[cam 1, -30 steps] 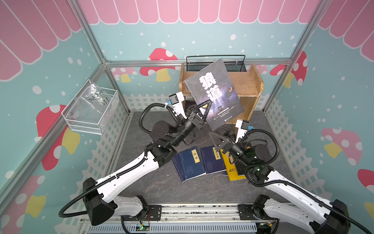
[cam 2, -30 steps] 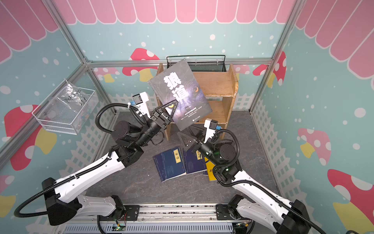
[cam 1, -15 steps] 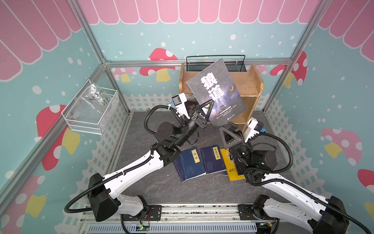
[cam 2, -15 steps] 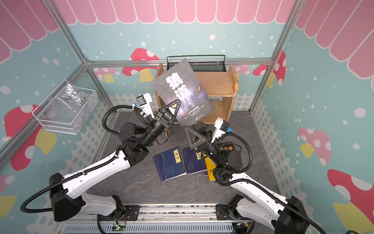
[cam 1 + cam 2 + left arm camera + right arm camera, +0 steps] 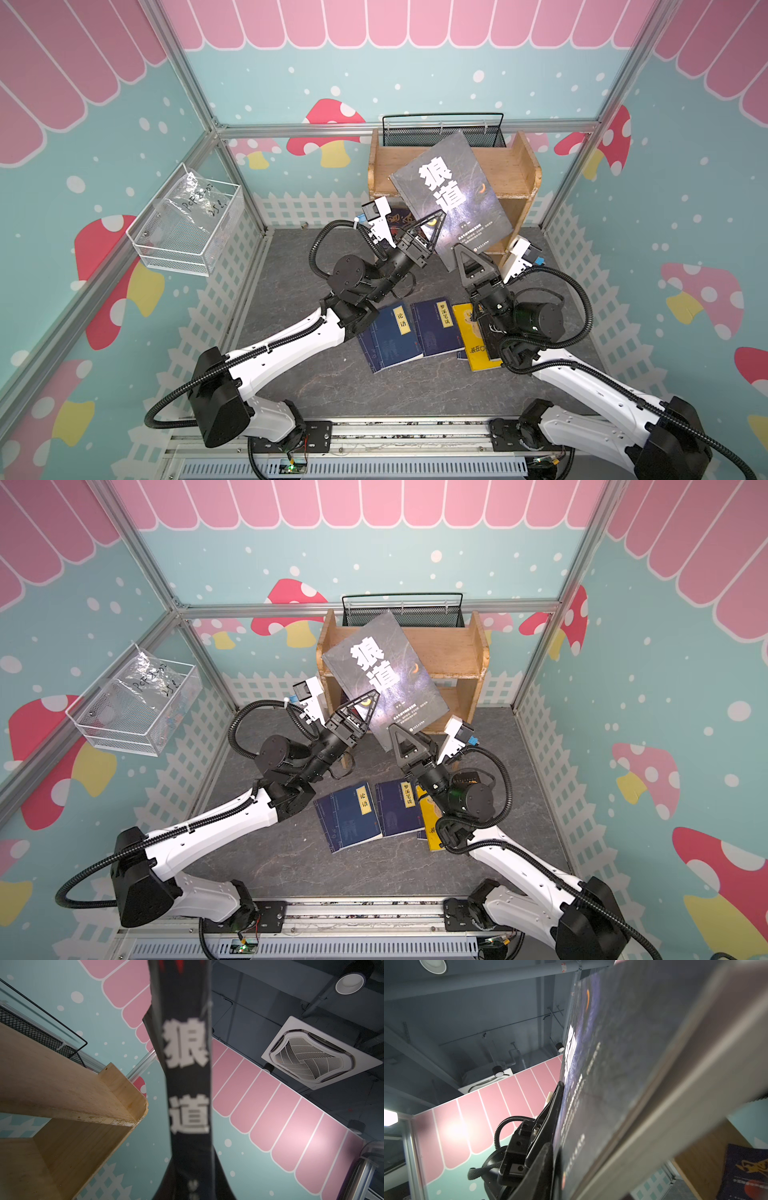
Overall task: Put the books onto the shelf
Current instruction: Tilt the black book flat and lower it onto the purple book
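Note:
A black wolf-eye book (image 5: 453,195) (image 5: 386,675) hangs tilted in the air in front of the light wooden shelf (image 5: 513,166) (image 5: 455,646). My left gripper (image 5: 434,224) (image 5: 370,702) is shut on its spine edge; the spine (image 5: 187,1084) fills the left wrist view. My right gripper (image 5: 461,255) (image 5: 397,735) is closing on the book's lower corner, one finger (image 5: 544,1167) flat against the cover (image 5: 623,1064). Two navy books (image 5: 392,332) (image 5: 436,326) and a yellow book (image 5: 473,345) lie flat on the floor. A dark book (image 5: 745,1169) stands in the shelf's lower tier.
A black mesh basket (image 5: 442,133) (image 5: 37,1030) sits behind the shelf top. A white wire basket (image 5: 187,228) with a plastic bag hangs on the left wall. Metal frame posts and picket-fence walls close in the grey floor (image 5: 291,291).
My right gripper has risen from above the floor books to the raised book's lower corner and its jaws are closing there. The left arm has carried the book slightly right, toward the shelf.

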Controlling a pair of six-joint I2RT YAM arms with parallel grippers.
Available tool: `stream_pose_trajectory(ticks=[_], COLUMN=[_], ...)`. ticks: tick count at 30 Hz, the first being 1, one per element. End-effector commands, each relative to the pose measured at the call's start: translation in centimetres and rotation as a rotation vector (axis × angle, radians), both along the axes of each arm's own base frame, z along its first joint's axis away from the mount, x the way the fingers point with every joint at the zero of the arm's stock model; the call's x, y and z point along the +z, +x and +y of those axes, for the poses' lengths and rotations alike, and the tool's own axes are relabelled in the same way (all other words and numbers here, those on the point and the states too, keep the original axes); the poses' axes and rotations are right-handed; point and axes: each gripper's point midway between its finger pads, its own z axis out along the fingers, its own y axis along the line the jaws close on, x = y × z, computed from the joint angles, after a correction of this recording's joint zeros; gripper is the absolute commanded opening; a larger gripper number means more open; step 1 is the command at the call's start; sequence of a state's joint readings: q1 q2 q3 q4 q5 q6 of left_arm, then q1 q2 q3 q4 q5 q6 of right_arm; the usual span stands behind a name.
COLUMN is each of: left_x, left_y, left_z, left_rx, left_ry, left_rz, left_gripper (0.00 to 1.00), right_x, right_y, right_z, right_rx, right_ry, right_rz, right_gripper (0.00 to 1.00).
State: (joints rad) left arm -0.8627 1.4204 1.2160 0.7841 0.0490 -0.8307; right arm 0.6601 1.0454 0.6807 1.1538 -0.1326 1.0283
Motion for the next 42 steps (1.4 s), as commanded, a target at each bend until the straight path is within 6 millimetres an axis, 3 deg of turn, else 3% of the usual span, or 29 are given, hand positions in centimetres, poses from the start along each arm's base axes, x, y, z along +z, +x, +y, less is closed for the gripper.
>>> stream_pose_trajectory(ticks=[1,4,7,11,18,21,25,28,35,42], left_x=[1.9,0.9,0.4,0.0,-2.5,-3.7,-5.0,-6.7,-7.7,-8.2], left_y=[-1.6,-1.1,-0.9,-0.3,1.5,1.7,0.7,1.6,1.4,1.8], left_z=[1.0,1.3,2.2,4.0,8.8,9.5,9.3,10.2,9.7,8.3], left_rx=[-0.020,0.029,0.083,0.155,0.223,0.189,0.048,0.028,-0.140,-0.254], left_ry=[-0.065,-0.030,0.041,0.144,0.277,0.370,0.524,0.585,0.510,0.461], left_rz=[-0.064,-0.055,-0.057,-0.042,0.066,0.089,0.059,0.125,0.139,0.152], left_gripper=[0.12,0.46,0.70,0.83,0.88,0.87,0.87,0.87,0.86,0.76], right_x=[0.9,0.0,-0.7,-0.7,-0.8,-0.9,-0.9,-0.7,-1.2,-2.1], right_y=[0.1,1.2,1.9,1.8,0.7,-0.1,-0.8,-1.3,-1.3,-1.0], right_z=[-1.6,-2.1,-2.9,-3.8,-4.3,-4.1,-4.3,-4.3,-4.1,-3.9], right_rx=[-0.005,0.013,0.040,0.061,0.090,0.119,0.139,0.155,0.203,0.240], right_ry=[0.077,0.079,0.066,0.017,-0.155,-0.233,-0.298,-0.319,-0.310,-0.287], right_rz=[0.013,0.077,0.115,0.126,0.175,0.189,0.208,0.209,0.229,0.242], right_gripper=[0.26,0.21,0.17,0.14,0.12,0.12,0.12,0.11,0.11,0.11])
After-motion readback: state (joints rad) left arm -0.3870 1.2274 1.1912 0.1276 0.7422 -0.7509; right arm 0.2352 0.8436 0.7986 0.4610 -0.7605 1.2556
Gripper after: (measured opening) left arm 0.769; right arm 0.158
